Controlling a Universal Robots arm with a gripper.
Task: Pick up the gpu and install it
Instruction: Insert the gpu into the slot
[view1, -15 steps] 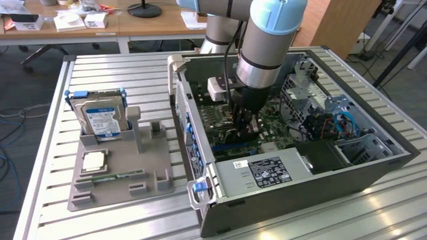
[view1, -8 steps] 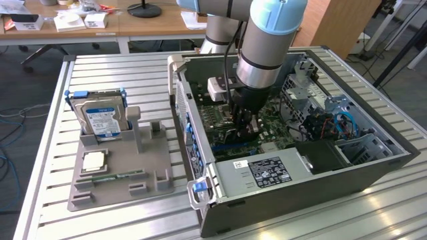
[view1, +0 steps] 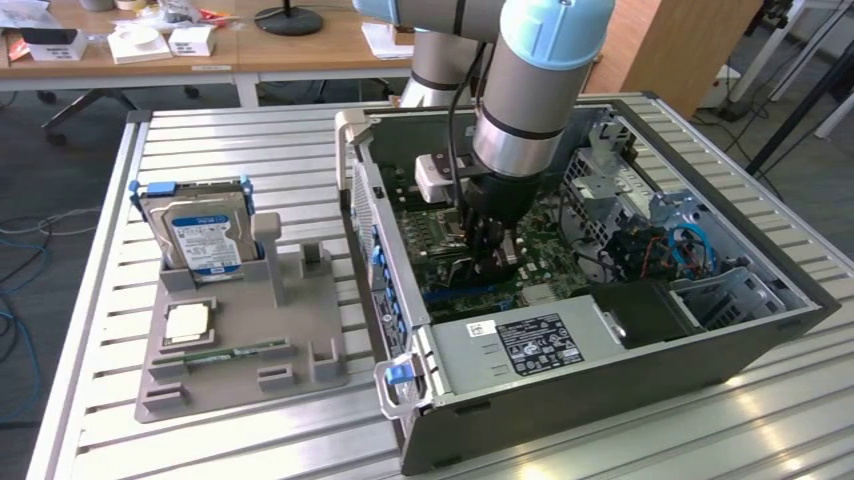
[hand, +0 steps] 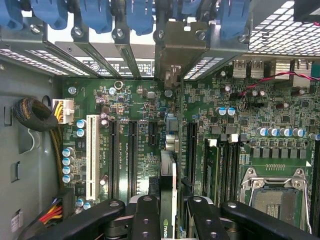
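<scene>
- Inside the open computer case (view1: 601, 400), the gripper (hand: 170, 206) hangs just above the motherboard (hand: 140, 150), and its jaws are set narrow, pinching the gpu (hand: 168, 175) from both flat sides.
- The pick-up is done: the gpu is off its rest and is carried over the motherboard, among the long black expansion slots (hand: 132, 155).
- The install looks under way but unfinished. The card's lower edge is hidden beneath the card itself, so I cannot tell whether it has entered a slot or only hovers over one. The jaws have not let go.
- The card stands on edge, its faces upright and its thin top edge turned away from the motherboard.
- Its long axis runs parallel to the motherboard's slots. The far end points at the metal bracket (hand: 180, 50) and the row of blue clips (hand: 140, 15) along the motherboard's rear edge. The near end lies between the fingers (hand: 145, 220).
</scene>
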